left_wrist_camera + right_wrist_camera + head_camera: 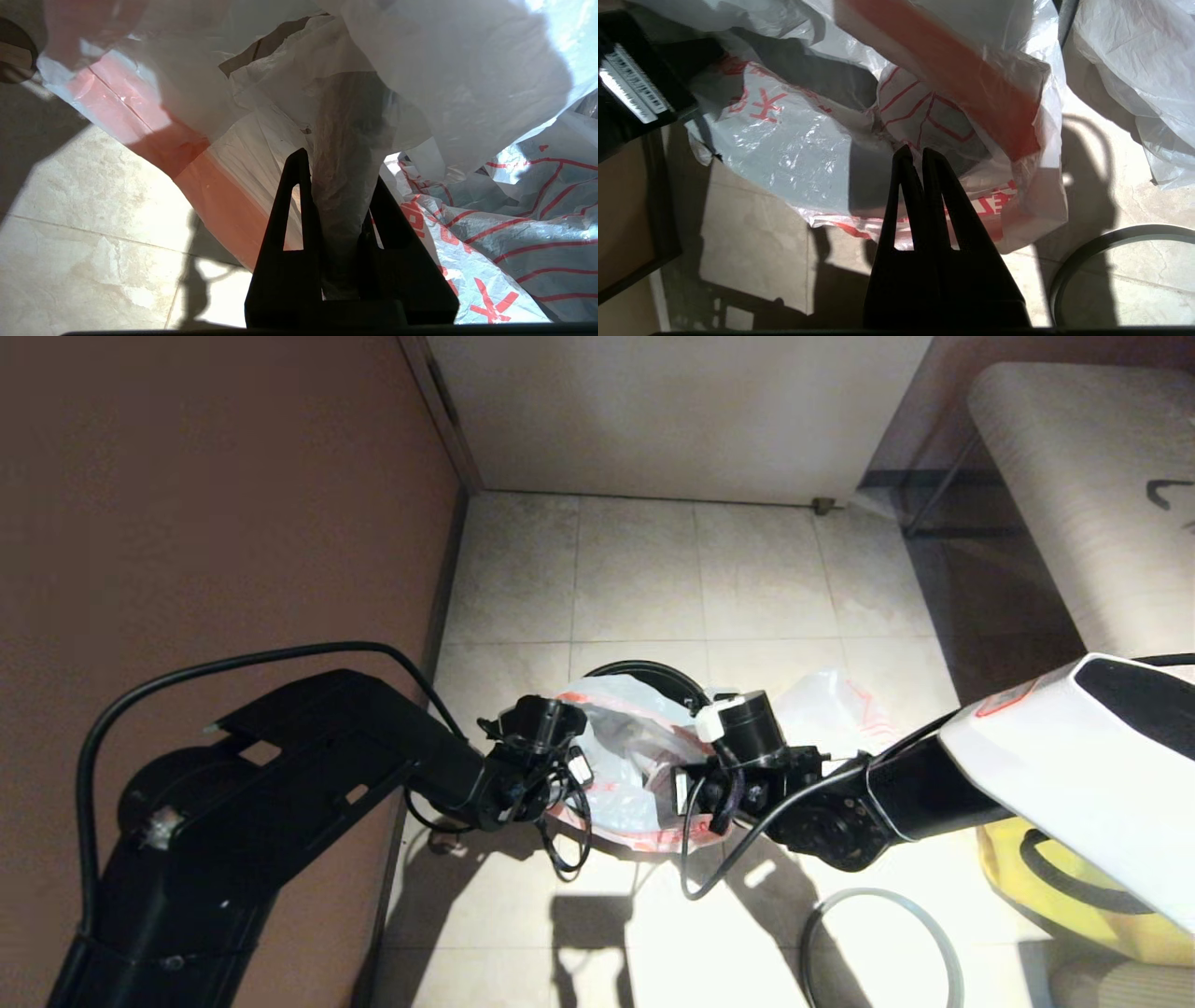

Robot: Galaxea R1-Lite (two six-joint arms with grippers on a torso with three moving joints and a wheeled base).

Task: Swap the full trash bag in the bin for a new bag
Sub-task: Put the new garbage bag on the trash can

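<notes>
both arms low over the bin, which stands on the tile floor by the brown wall, black rim showing behind the plastic. the bag in it, translucent white with red hem and print, is draped over the bin mouth and sags toward the robot; looks limp, no bottles visible, so probably the new bag. left claw is pinching a gathered fold of that film between its fingers. right claw is pressed together at the bag's near edge; can't tell whether any film is caught in it. a second white bag lies on the floor just right of the bin. the grey hoop is off the bin, on the floor near the right arm. handling: film is thin, light, slippery, tears easily, so grip the doubled red hem, not the single layer. head view gives the layout but hides both claw tips; only the left wrist view shows the pinch, and the right wrist view shows the hoop and the other bag beside it.
</notes>
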